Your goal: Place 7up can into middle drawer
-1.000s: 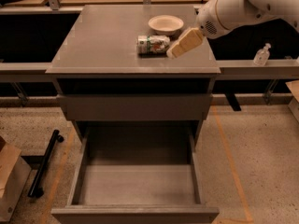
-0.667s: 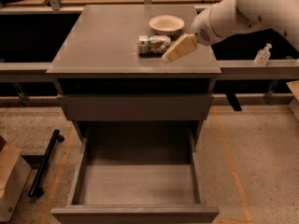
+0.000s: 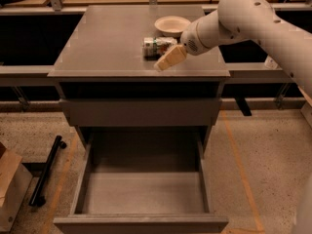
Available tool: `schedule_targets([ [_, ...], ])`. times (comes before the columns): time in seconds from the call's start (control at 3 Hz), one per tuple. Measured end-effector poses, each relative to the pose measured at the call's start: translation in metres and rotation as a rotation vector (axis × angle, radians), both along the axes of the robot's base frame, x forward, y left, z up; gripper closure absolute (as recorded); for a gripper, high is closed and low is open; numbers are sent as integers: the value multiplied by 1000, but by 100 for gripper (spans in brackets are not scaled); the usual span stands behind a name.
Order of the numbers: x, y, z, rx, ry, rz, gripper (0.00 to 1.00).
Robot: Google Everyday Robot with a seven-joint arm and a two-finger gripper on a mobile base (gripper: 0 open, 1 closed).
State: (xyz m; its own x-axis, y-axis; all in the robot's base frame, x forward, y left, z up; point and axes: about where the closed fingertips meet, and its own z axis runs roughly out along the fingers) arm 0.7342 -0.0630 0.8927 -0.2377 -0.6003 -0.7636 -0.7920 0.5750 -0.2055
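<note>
The 7up can (image 3: 155, 47) lies on its side on the grey cabinet top (image 3: 107, 43), just in front of a cream bowl. My gripper (image 3: 168, 60) hangs over the cabinet top, right in front of and slightly right of the can, its tan fingers (image 3: 171, 57) pointing down-left. It holds nothing that I can see. The middle drawer (image 3: 141, 191) is pulled wide open below, its flat grey floor bare. The upper plain-fronted drawer (image 3: 141, 112) is closed.
A cream round bowl (image 3: 172, 24) sits behind the can. My white arm (image 3: 253, 18) reaches in from the right. A black bar (image 3: 46, 169) and a cardboard box (image 3: 12, 186) lie on the floor at the left. Dark bins flank the cabinet.
My gripper and arm have moved left and lower, from the can's right side to just in front of it. The can, bowl and drawer have not moved.
</note>
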Motion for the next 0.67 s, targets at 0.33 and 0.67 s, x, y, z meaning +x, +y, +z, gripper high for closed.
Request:
schedule_targets([
  [0.33, 28, 20, -15, 38, 14, 27, 0],
  [0.67, 57, 37, -26, 70, 24, 51, 0],
])
